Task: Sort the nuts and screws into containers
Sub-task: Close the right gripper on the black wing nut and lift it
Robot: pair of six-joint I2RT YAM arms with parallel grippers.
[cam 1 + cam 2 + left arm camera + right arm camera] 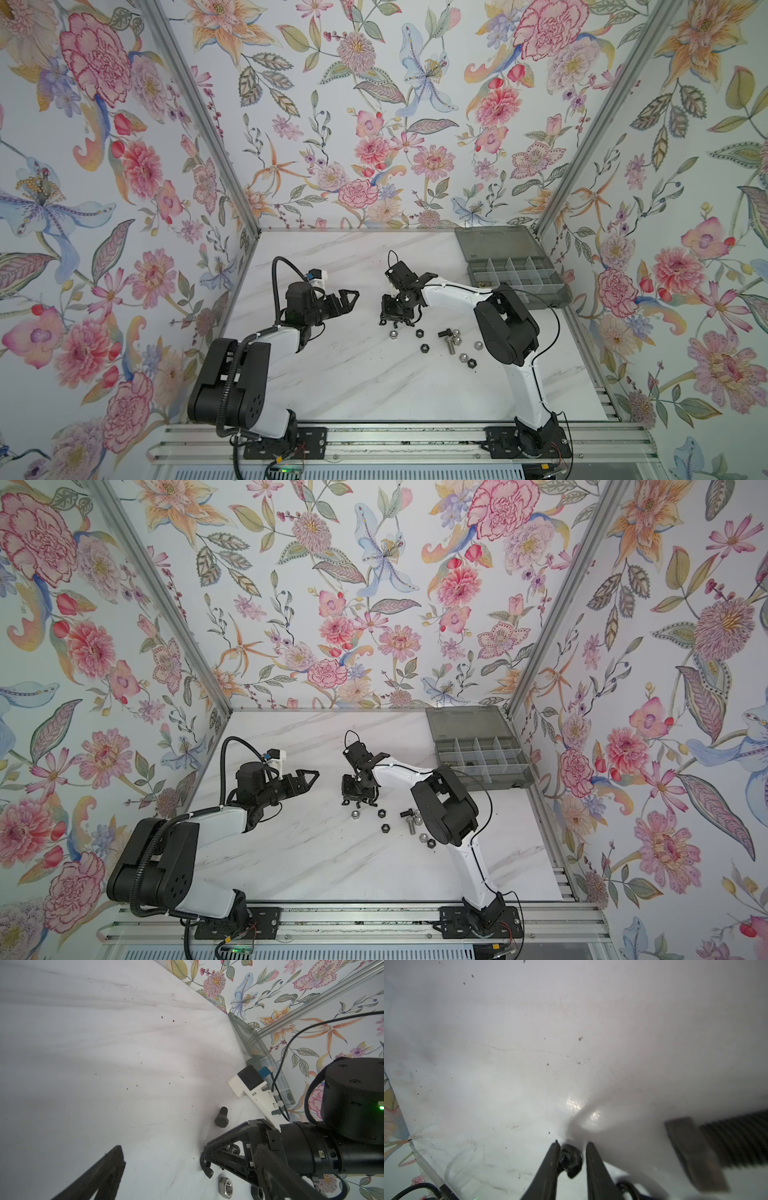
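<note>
So the right gripper (572, 1144) is down at the marble tabletop (332, 374) with a little black winged nut (571, 1160) sitting between its fingers (549, 1167). One finger looks to be touching it, but there's a sliver of light on the other side, so there's no telling if it's actually pinched. What matters next is where the organiser box (548, 293) is. In both top views it sits in the far right corner with its lid (494, 245) open, well apart from that gripper, with the arm's own elbow in between. The left gripper (351, 296) hovers with jaws spread on the wrong side, so the right arm is clearly the closer one. Most of the other loose nuts (424, 347) and screws (450, 345) lie just on the near side of the right gripper.
</note>
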